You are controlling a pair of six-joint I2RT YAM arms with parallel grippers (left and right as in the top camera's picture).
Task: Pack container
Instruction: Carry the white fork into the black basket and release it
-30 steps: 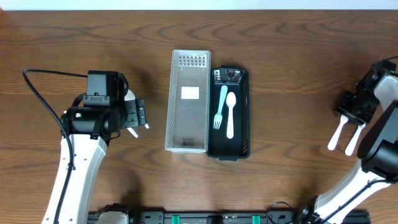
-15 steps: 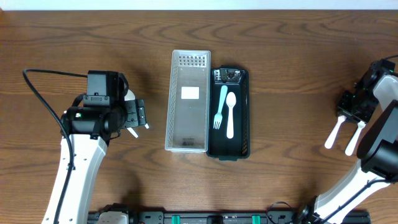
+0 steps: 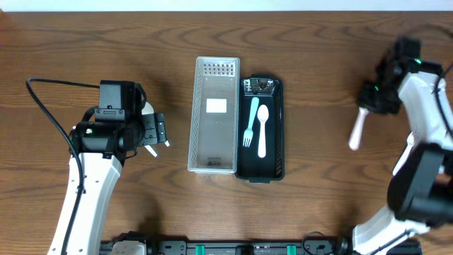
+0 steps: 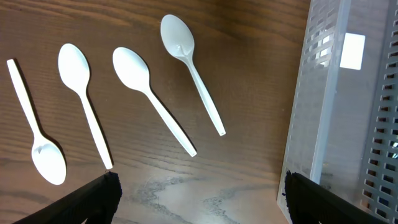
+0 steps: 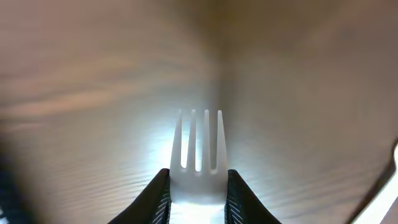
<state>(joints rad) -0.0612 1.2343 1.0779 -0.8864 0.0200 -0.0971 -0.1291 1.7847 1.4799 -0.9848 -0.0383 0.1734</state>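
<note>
One black container (image 3: 260, 127) at mid-table, set lengthwise, with a pale fork (image 3: 249, 122) and a spoon (image 3: 262, 131) side by side inside. Touching its left flank, a clear perforated tray (image 3: 214, 115), between container and left arm. Well apart to the right, a white fork (image 5: 199, 146) clamped just behind the tines in the right gripper (image 5: 198, 193). Further left, four white spoons (image 4: 152, 99) loose on the table (image 3: 318, 42), near the tray's edge, under the left gripper (image 4: 199, 205), spread wide and holding nothing.

open tabletop (image 3: 318, 142) separates the right gripper (image 3: 365, 105) from the black container (image 3: 281, 142), clear tray (image 3: 202, 142) beyond.
</note>
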